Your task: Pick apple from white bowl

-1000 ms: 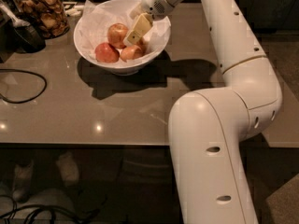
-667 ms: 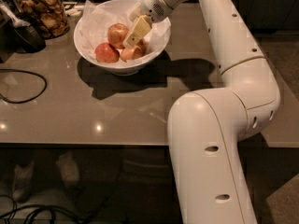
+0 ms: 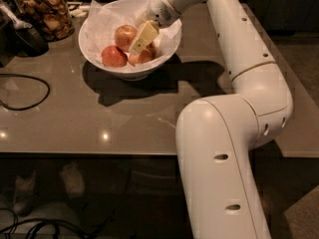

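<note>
The tool [image 3: 138, 45] is down inside the deep white paper-lined bowl [image 3: 127, 72], just beside the round orange-red-and-yellow apple [image 3: 124, 35]. It is not gripping yet, and the apple is not yet lifted.

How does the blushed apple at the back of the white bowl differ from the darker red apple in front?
The blushed apple shows yellow under its orange-red; the darker red apple is red all over. The blushed apple lies beside the gripper, which reaches into the white bowl; the darker red apple lies clear of it, nearer the front rim. Both are round, lying on the paper lining.
</note>
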`<state>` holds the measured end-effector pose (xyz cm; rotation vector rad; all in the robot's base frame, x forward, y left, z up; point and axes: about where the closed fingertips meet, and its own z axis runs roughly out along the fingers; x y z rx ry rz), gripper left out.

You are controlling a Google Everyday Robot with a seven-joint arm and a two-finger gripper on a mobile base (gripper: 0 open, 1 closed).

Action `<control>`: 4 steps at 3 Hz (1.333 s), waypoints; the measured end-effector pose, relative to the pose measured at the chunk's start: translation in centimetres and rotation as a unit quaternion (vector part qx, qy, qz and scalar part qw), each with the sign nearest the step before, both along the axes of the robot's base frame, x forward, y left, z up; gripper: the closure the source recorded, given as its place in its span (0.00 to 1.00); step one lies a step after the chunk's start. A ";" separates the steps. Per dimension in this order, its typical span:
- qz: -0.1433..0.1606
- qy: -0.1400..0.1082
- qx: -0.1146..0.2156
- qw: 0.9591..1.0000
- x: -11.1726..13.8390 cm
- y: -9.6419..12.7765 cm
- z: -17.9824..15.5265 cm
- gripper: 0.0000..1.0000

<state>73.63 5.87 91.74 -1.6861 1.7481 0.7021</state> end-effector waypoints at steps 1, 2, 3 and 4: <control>0.005 0.006 0.002 1.000 0.0 0.5 -0.5 0.16; 0.009 0.009 0.003 1.000 0.0 0.9 -0.8 0.15; 0.010 0.010 0.003 1.000 0.0 1.0 -0.8 0.26; 0.009 0.010 0.003 1.000 0.0 1.0 -0.8 0.50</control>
